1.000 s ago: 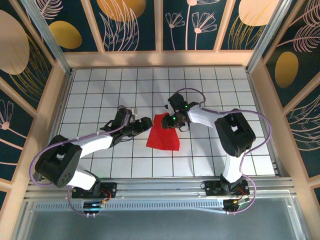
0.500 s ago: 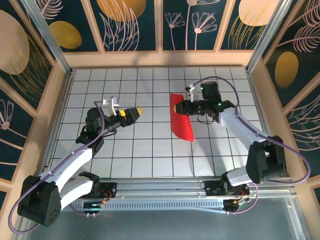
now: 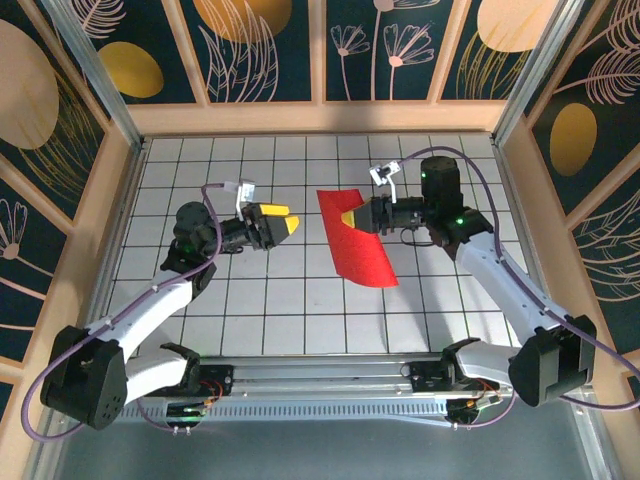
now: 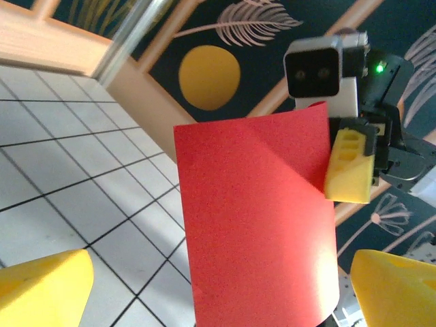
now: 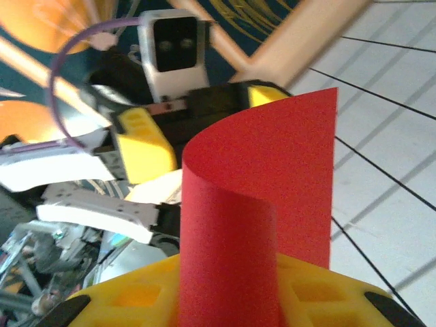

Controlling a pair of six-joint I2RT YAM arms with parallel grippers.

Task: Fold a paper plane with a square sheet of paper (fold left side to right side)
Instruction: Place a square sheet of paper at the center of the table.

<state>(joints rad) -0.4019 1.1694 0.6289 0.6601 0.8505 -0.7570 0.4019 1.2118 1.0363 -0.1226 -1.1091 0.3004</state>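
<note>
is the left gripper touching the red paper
Apart. The top external view shows bare white tiles between the open left gripper and the red paper.

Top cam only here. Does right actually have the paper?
Observer: Yes. Left wrist cam: a yellow finger of the right gripper presses on the paper at its edge.
Operator: Creased yet?
Observer: No. Right wrist cam: it bends in a soft curl, no sharp fold.
Operator: Lying flat?
Observer: No. Left wrist cam: it is held up, its face turned toward the open left gripper.
</note>
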